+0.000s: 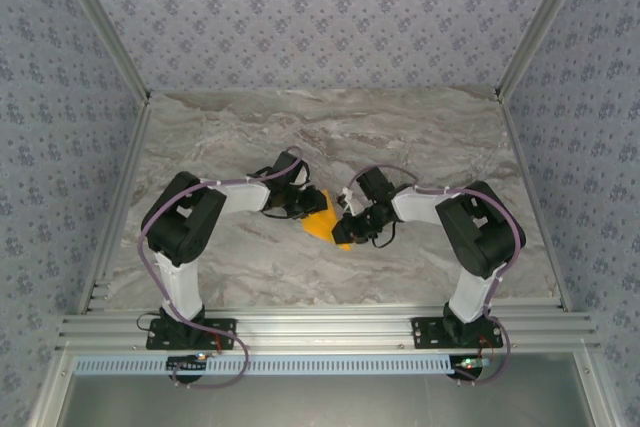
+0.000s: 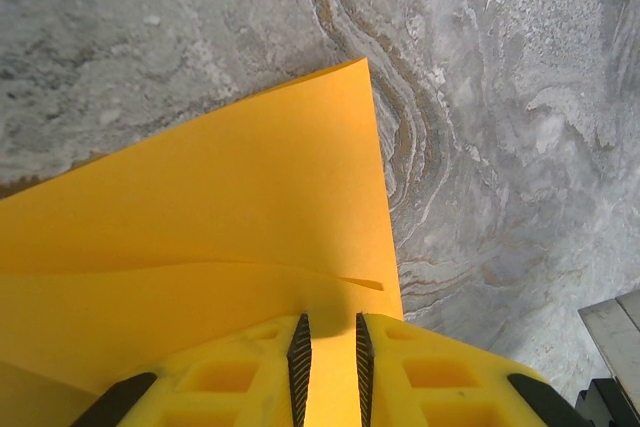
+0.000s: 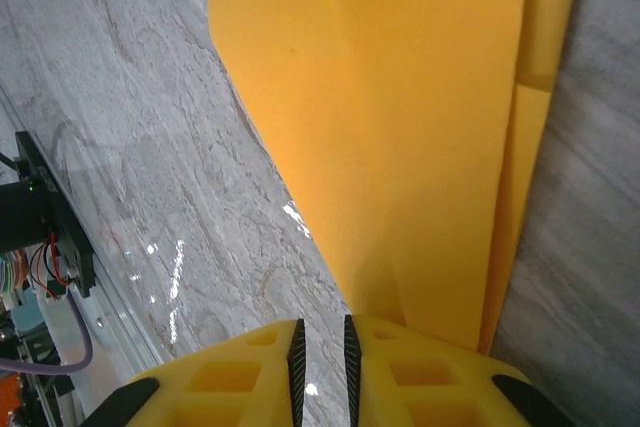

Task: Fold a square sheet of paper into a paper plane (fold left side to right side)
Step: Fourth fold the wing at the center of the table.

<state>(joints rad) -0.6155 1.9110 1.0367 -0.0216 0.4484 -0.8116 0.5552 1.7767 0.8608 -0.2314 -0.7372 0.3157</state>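
Position of square sheet of paper (image 1: 322,224): middle of the table (image 1: 430,137), slung between the 2 arms, partly doubled over. At least 2 layers on show from the left wrist, the upper one ending in a loose, curling edge. Long creases and a stacked edge on show from the right wrist. No dart shape yet; judged somewhere in the early-to-middle folds.

State of left gripper (image 2: 330,337): narrow, pinching the sheet, orange running straight between the 2 black pads (image 2: 299,362).

State of right gripper (image 3: 320,337): also narrow, but marble showing through the slit. Tapered end of the sheet meeting the tip of 1 finger (image 3: 430,387). Gripped or merely touched: cannot tell.

Handling, as judgement:
- Very light, thin, limp across a span, stiffer along a crease.
- Likely to sag, bow or flutter if moved fast.
- Matte, so fair bite for ribbed pads, yet easy to tear or dent under a hard pinch or an opposing pull.
- Best taken at an edge or corner, close to an existing crease, with the layers caught together to stop sliding.
- Worth keeping light tension between the 2 holds, then pressing flat on the table to set a fold.
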